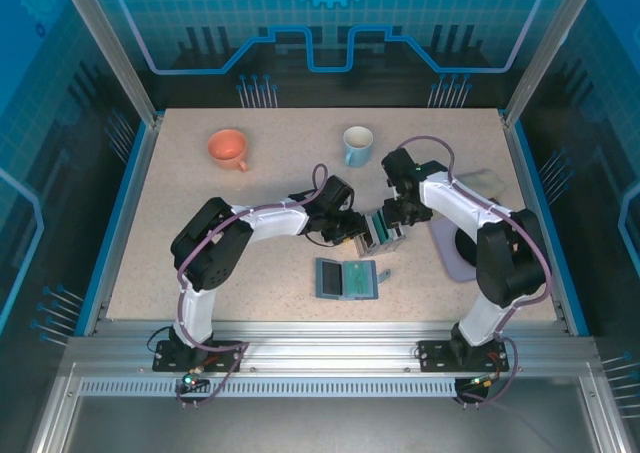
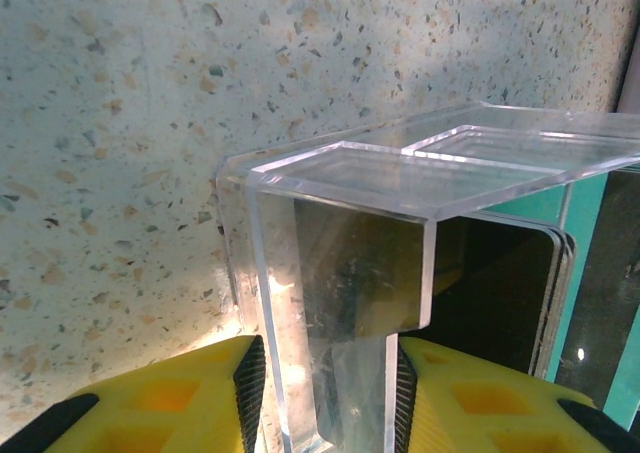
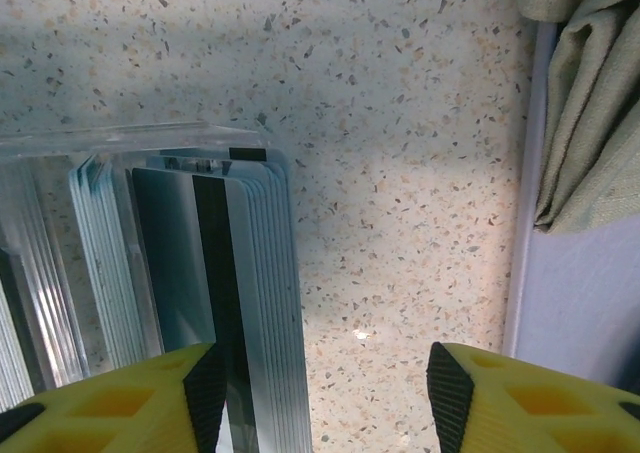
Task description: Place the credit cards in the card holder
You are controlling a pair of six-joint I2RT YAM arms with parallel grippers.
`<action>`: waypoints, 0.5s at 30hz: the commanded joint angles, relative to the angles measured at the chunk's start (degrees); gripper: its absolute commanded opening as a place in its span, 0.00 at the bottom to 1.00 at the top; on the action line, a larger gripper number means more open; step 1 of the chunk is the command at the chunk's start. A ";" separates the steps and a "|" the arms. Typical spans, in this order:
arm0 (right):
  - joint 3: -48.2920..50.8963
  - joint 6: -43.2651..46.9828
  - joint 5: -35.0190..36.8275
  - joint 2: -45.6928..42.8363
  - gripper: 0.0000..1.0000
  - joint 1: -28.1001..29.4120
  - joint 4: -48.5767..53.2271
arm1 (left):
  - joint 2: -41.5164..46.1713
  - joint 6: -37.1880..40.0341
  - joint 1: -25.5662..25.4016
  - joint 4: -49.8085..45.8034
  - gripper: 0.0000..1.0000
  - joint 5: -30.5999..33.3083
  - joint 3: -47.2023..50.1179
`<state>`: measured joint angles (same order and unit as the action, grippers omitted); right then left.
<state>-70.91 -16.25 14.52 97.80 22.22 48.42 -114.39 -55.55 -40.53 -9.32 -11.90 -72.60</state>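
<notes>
Well, both arms meet mid-table (image 1: 270, 178) at the clear rack (image 1: 383, 235); the left gripper (image 2: 325, 398) seems clamped on its acrylic end wall, though glare blurs the contact; the right gripper (image 3: 325, 383) stands open, the credit cards (image 3: 245, 303) upright in the rack beside one finger; the card holder (image 1: 346, 279) lies open nearer the bases; a cloth (image 3: 580, 93) on a lilac mat (image 3: 585, 323) crowds the right; an orange mug (image 1: 228, 149) and a pale blue mug (image 1: 358, 145) stand far back.

Arms: left arm (image 1: 215, 248) and right arm (image 1: 495, 243), black joint housings, white-wrapped links.
Cables: purple-grey cables (image 1: 428, 139) looping along each arm.
Jaws: yellow moulded fingers (image 2: 170, 398) with square recesses, black ribbed pads (image 2: 250, 383).
Bases: black bases (image 1: 195, 353) with small fittings.
</notes>
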 commanded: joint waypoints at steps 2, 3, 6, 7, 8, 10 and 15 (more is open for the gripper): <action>-1.09 0.52 0.14 2.12 0.59 0.81 0.59 | -0.70 -0.35 0.53 -3.60 0.39 -0.02 0.78; -1.15 0.55 0.24 2.45 0.59 0.77 0.66 | -0.66 -0.36 0.54 -3.60 0.39 -0.02 0.83; -1.15 0.52 1.27 2.50 0.59 0.86 0.68 | -0.66 -0.28 0.47 -3.66 0.39 0.04 0.95; -1.13 0.50 1.93 2.25 0.59 0.90 0.78 | -0.59 -0.26 0.51 -3.77 0.39 0.13 0.90; -1.15 0.43 2.87 1.74 0.59 0.88 0.95 | -0.57 -0.22 0.46 -3.77 0.39 0.12 1.01; -1.24 0.60 4.33 0.54 0.58 0.90 1.22 | -0.49 -0.19 0.53 -3.89 0.39 0.34 1.12; -1.85 1.20 4.54 -1.26 0.54 0.89 2.19 | -0.48 -0.18 0.54 -3.77 0.39 0.34 1.39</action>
<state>-71.44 -15.77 16.19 98.32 22.90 48.56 -114.39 -55.53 -40.53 -9.23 -11.90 -72.58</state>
